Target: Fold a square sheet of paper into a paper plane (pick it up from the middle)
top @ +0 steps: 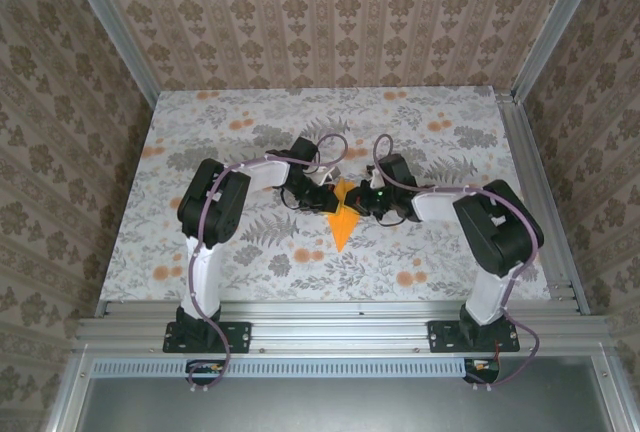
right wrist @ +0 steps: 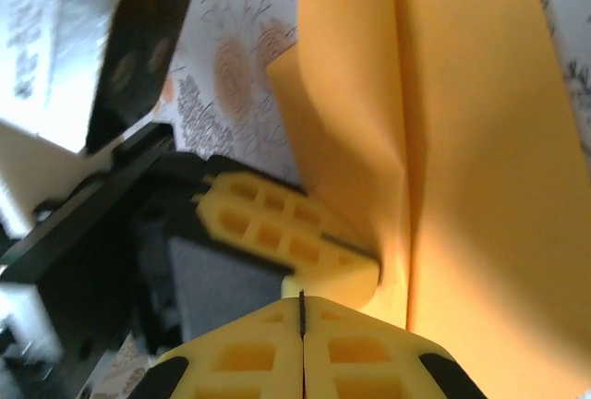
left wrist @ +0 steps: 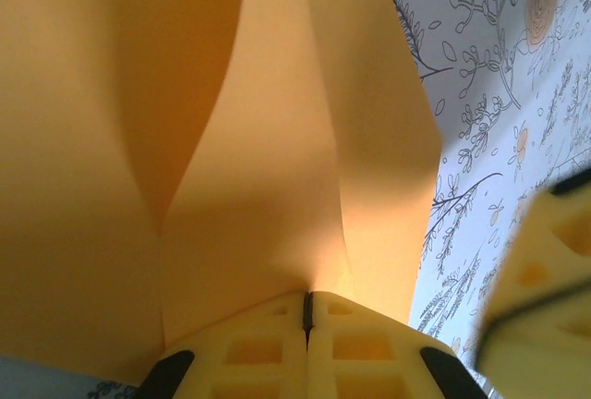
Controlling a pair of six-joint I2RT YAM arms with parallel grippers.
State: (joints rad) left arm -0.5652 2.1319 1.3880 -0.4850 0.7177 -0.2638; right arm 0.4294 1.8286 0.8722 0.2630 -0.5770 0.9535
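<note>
Yellow-fingered left gripper [left wrist: 307, 311] clamped on the creased bright orange square sheet of paper [left wrist: 259, 187] over mid floral table cover [top: 420, 252]; right gripper [right wrist: 302, 299] closed alongside, hold unclear; seemingly mid-fold, next needs crease-pressing.

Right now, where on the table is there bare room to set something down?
Free: the far strip of table along the back wall; the near strip between the orange paper and the front rail. Crowded: the centre, where left pincer and right pincer meet at the paper.
</note>
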